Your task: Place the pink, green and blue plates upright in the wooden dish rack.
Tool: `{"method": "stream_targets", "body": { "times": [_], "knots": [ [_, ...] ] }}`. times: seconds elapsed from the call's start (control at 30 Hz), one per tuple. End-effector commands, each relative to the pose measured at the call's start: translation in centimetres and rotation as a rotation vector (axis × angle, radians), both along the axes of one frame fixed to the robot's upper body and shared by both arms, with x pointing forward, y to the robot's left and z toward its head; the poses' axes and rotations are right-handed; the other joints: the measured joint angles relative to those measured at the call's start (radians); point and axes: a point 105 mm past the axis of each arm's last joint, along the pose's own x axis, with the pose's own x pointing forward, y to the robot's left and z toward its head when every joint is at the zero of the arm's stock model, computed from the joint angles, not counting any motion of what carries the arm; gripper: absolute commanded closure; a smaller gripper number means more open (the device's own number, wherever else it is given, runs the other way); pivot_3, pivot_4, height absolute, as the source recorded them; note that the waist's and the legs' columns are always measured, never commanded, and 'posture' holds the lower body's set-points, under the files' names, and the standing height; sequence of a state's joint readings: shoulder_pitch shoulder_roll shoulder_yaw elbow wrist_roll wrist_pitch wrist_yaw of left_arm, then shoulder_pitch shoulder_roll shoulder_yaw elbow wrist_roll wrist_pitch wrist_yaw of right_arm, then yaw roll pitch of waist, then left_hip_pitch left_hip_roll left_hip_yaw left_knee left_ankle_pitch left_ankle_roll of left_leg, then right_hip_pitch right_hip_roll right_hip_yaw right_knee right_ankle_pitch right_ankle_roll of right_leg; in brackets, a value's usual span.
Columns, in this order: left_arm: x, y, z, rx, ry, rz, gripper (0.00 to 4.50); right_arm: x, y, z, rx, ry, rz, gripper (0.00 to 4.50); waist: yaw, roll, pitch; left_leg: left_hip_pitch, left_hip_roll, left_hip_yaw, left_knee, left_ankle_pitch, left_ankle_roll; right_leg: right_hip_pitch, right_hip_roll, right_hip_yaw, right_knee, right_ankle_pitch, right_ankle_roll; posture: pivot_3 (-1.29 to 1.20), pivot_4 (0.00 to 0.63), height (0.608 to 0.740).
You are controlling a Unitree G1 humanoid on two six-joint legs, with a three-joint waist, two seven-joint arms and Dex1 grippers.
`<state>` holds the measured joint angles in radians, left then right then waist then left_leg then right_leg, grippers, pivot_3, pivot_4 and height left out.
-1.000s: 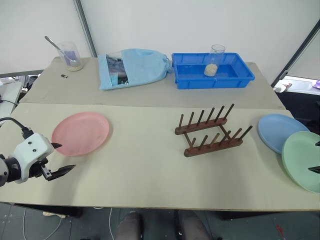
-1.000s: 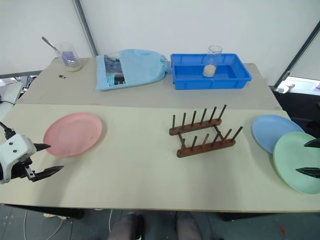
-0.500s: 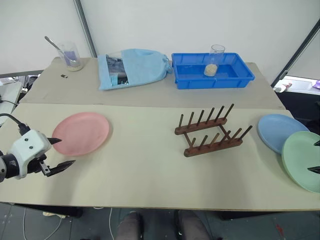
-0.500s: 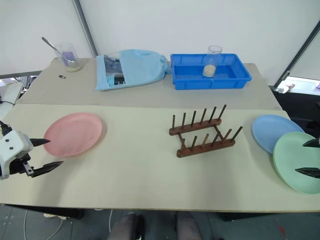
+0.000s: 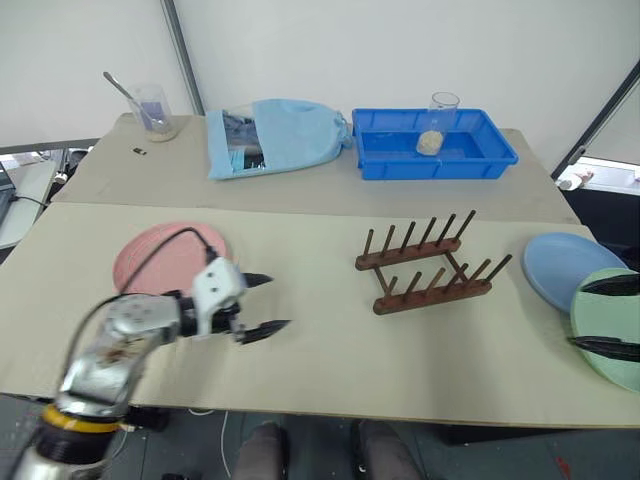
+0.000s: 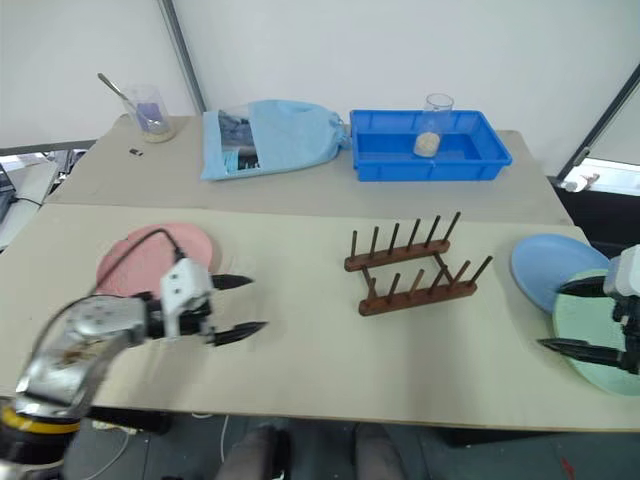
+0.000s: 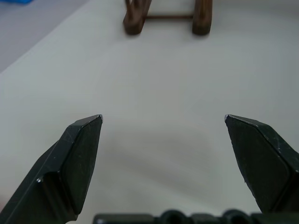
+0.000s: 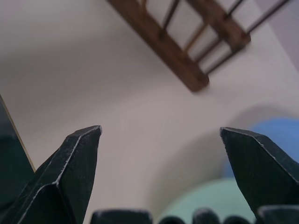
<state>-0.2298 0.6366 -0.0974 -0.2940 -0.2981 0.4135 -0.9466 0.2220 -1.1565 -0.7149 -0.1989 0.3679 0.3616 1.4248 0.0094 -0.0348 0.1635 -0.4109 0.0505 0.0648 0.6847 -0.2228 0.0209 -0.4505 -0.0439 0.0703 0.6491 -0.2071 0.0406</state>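
The pink plate [image 5: 150,262] lies flat on the table's left half, partly covered by my left arm and its cable. My left gripper [image 5: 275,302] is open and empty, just right of that plate and pointing toward the wooden dish rack [image 5: 430,265], which stands empty at centre right. The left wrist view has the rack [image 7: 163,18] ahead of the open fingers. The blue plate [image 5: 572,270] and green plate [image 5: 612,318] lie flat at the far right, overlapping. My right gripper [image 6: 550,317] hovers open over the green plate's left rim.
At the back stand a bright blue plastic tray [image 5: 500,160] holding a glass cup [image 5: 440,110], a light blue cloth bag [image 5: 275,135], and a beaker with a spoon [image 5: 155,110]. Bare tabletop lies between my left gripper and the rack.
My left gripper has swung right, from the pink plate's left side to beyond its right rim. My right gripper has come further left over the green plate. The view has shifted slightly.
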Motion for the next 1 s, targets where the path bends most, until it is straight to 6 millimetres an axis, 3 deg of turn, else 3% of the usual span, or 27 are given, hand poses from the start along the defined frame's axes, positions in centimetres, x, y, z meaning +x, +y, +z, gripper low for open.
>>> {"method": "stream_targets", "body": {
  "times": [0.03, 0.23, 0.6, 0.7, 0.9, 1.0],
  "knots": [
    [0.8, -3.4, -1.8, -0.014, -0.006, -0.043, 0.01, -1.1, 2.6, 1.2, 0.055, -0.047, -0.011, 0.00, 0.000, 0.000, 0.000, 0.001, 0.000, 0.000, 0.000, 0.000, 0.000, 0.001, 0.000, 0.000, 0.000, 0.000, 0.000, 0.00, 0.150, 0.696],
    [2.1, -9.5, -3.8, -0.095, 0.003, -0.107, 0.01, -3.1, 5.4, 0.0, 0.113, -0.006, -0.052, 0.00, 0.002, 0.000, 0.000, 0.003, -0.002, -0.004, 0.002, 0.000, 0.000, 0.008, 0.000, 0.000, -0.003, -0.002, -0.003, 0.00, 0.150, 0.696],
    [3.6, -15.5, -5.1, -0.147, 0.011, -0.164, 0.01, -4.7, 7.1, -0.4, 0.145, 0.017, -0.085, 0.00, 0.002, 0.000, 0.000, -0.001, -0.003, -0.008, 0.008, -0.001, 0.001, 0.011, 0.000, -0.001, -0.005, -0.003, -0.004, 0.00, 0.150, 0.696],
    [3.5, -16.3, -5.4, -0.142, 0.010, -0.190, 0.81, -4.8, 7.2, -0.4, 0.147, 0.016, -0.092, 0.00, 0.002, 0.000, 0.000, -0.003, -0.004, -0.009, 0.009, -0.001, 0.001, 0.011, 0.000, -0.001, -0.007, -0.003, -0.003, 0.00, 0.150, 0.696],
    [3.4, -16.0, -5.6, -0.125, -0.002, -0.228, 3.56, -5.2, 7.1, -0.7, 0.148, 0.020, -0.108, 0.00, 0.002, 0.000, 0.000, -0.004, -0.005, -0.011, 0.009, -0.001, 0.001, 0.012, 0.000, -0.001, -0.007, -0.003, -0.002, 0.00, 0.150, 0.696],
    [2.5, -15.4, -5.5, -0.102, -0.012, -0.332, 3.64, -5.5, 7.0, -0.9, 0.153, 0.028, -0.118, 0.00, 0.000, 0.000, 0.000, -0.004, -0.005, -0.011, 0.009, -0.001, 0.001, 0.012, 0.000, -0.001, -0.007, -0.003, -0.002, 0.00, 0.150, 0.696]
  ]
}}
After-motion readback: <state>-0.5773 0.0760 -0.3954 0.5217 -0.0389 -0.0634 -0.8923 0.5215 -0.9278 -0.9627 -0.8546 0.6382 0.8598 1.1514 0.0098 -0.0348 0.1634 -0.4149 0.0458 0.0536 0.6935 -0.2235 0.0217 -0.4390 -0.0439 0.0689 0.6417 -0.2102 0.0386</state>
